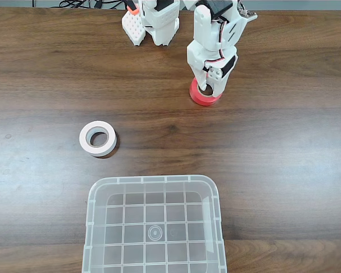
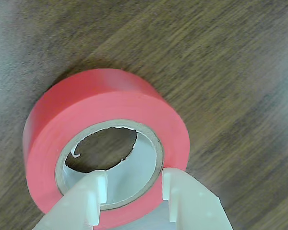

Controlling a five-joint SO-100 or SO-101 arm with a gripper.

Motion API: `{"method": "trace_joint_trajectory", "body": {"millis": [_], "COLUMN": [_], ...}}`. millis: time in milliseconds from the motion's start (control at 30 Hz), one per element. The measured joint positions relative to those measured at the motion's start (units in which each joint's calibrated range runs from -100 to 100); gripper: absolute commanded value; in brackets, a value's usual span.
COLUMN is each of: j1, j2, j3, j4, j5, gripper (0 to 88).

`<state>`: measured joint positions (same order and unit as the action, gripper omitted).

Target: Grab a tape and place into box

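Going left to right in the fixed view: the white roll (image 1: 98, 138) sits flat way off on the left and I'm ignoring it, the clear box (image 1: 154, 226) is bottom middle, and over on the right I'm parked right on top of the red tape (image 1: 205, 95), which lies flat on the table (image 1: 284, 148) with its hole pointing up. In the wrist view my gripper (image 2: 133, 184) is over the near side of the ring (image 2: 105, 112), one finger (image 2: 93, 196) over the core, the other over the red rim. Jaws are apart, not pinching yet as far as I can tell. Next I'd guess squeeze, then lift.
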<state>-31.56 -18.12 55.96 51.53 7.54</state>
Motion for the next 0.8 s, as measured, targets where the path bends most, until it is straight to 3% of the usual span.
{"method": "trace_joint_trajectory", "body": {"millis": [167, 600, 800], "j1": [0.0, -0.1, -0.1], "j2": [-0.3, 2.2, 8.8], "j3": [0.1, -2.6, -2.9], "j4": [-0.4, -0.6, -2.8], "j5": [-0.1, -0.1, -0.1], "gripper": [24.7, 24.5, 7.1]}}
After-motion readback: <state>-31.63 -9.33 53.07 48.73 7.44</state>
